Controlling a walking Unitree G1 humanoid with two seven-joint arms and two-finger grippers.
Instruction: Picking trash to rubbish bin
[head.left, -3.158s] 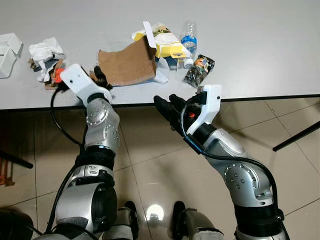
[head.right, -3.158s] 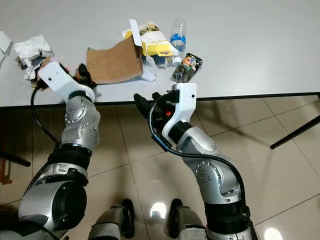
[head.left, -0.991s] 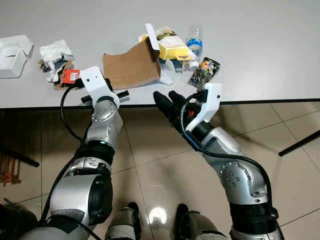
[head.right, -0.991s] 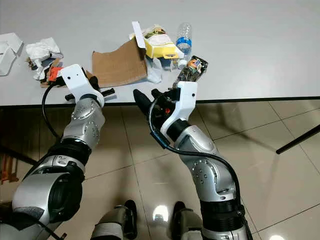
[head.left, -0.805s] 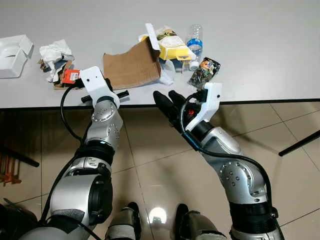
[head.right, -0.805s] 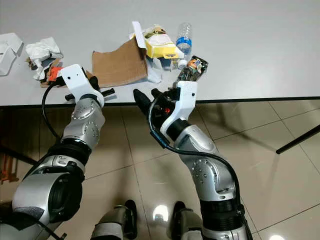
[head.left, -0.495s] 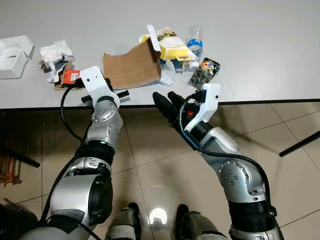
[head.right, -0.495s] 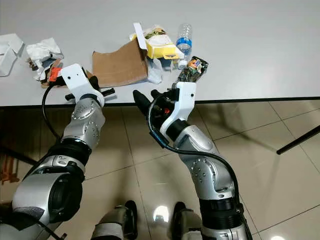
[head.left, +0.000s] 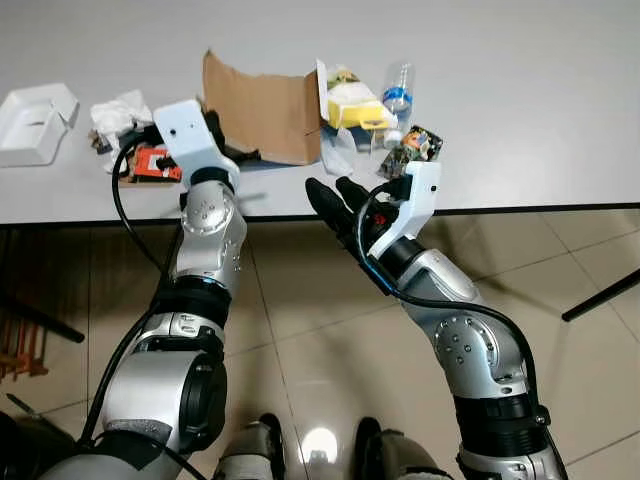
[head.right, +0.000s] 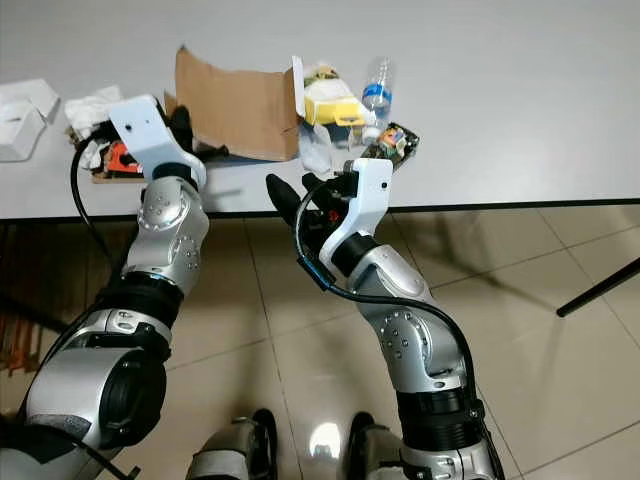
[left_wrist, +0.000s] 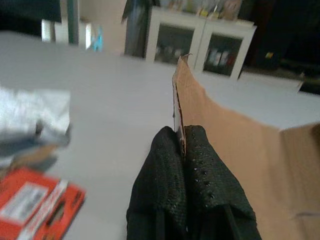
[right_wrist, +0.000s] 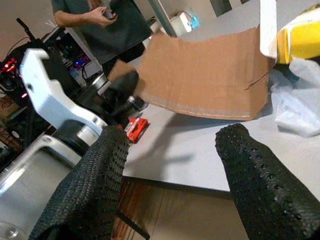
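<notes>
The right gripper (head.left: 338, 200) hangs just off the near edge of the grey table (head.left: 520, 100), its two black fingers (right_wrist: 260, 185) spread wide with nothing between them. That arm bends up from the floor side, wrist tipped toward the table. The right wrist view also shows a person (right_wrist: 107, 25) standing past the table's far side.

The left gripper (left_wrist: 184, 165) reaches over the table edge. The left wrist view shows its fingers pinched tight on the edge of the brown cardboard (head.left: 262, 100), which stands lifted off the table.

Beside the cardboard lie a red packet (head.left: 153, 163) and crumpled tissue (head.left: 118, 115). On its other side are a yellow box (head.left: 350, 105), a snack wrapper (head.left: 418, 145) and a plastic bottle (head.left: 398, 88).
</notes>
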